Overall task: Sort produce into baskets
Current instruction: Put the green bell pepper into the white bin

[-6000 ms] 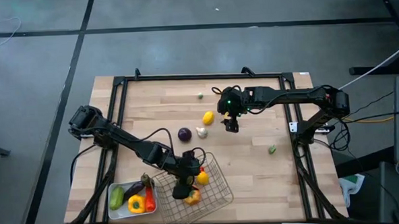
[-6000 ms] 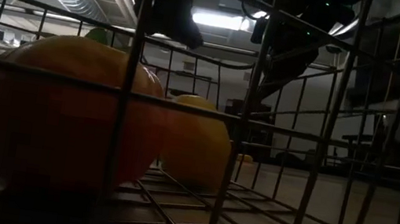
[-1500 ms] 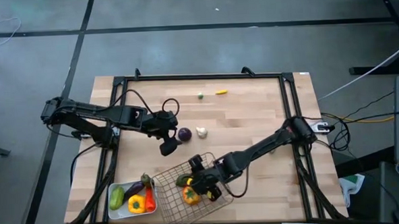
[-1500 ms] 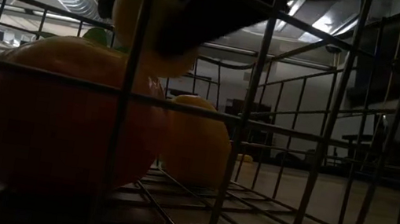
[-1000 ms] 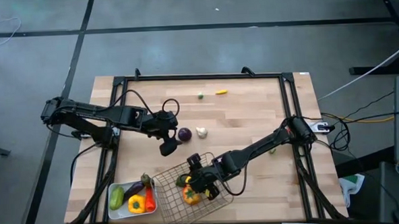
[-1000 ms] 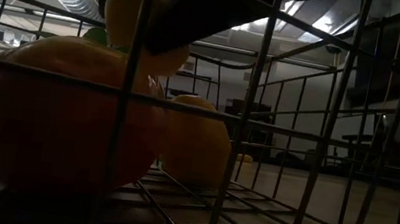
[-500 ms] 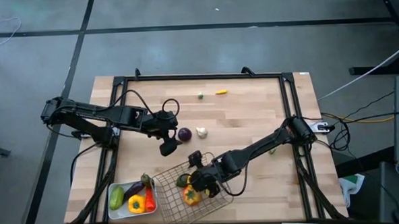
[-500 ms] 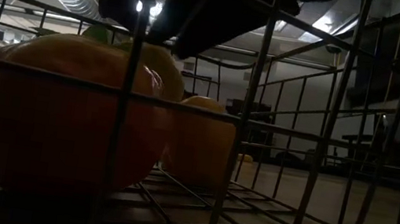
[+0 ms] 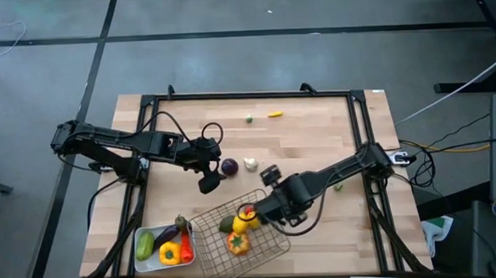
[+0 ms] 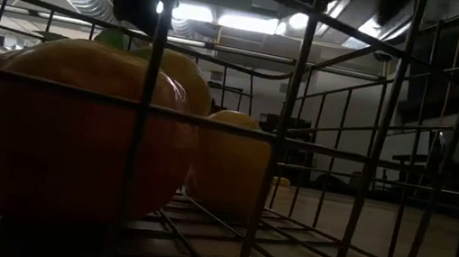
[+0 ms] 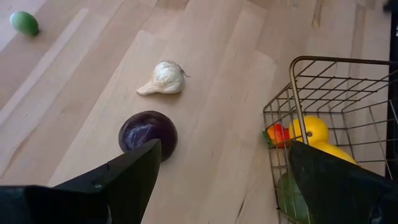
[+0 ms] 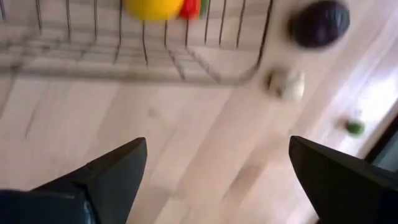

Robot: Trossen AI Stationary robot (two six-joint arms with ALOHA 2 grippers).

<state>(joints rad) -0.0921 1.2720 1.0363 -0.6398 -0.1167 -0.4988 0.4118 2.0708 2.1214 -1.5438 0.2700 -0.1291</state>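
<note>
The silver wire basket (image 9: 273, 238) stands at the table's near middle and holds a lemon (image 9: 252, 223), a small red piece (image 9: 248, 212), an orange pepper (image 9: 238, 243) and a green piece (image 9: 225, 225). The white tray (image 9: 141, 257) to its left holds a cucumber, an eggplant and peppers. My right gripper (image 9: 266, 212) is open and empty at the basket's right rim; its wrist view (image 12: 217, 149) shows the lemon (image 12: 153, 7) behind the mesh. My left gripper (image 9: 210, 182) is open and empty just left of the purple onion (image 9: 229, 167), which lies beside the garlic (image 9: 251, 164).
A small green piece (image 9: 249, 118) and a small yellow piece (image 9: 275, 114) lie near the table's far edge. Another green piece (image 9: 338, 185) lies at the right, partly under my right arm. In the low view the orange pepper (image 10: 65, 131) fills the left behind the basket wires.
My right gripper has lowered the lemon into the basket, let it go, and drawn back up and toward the table's right edge, clear of the basket. The lemon now rests in the basket behind the orange pepper. My left arm has moved up and away from the basket to beside the purple onion.
</note>
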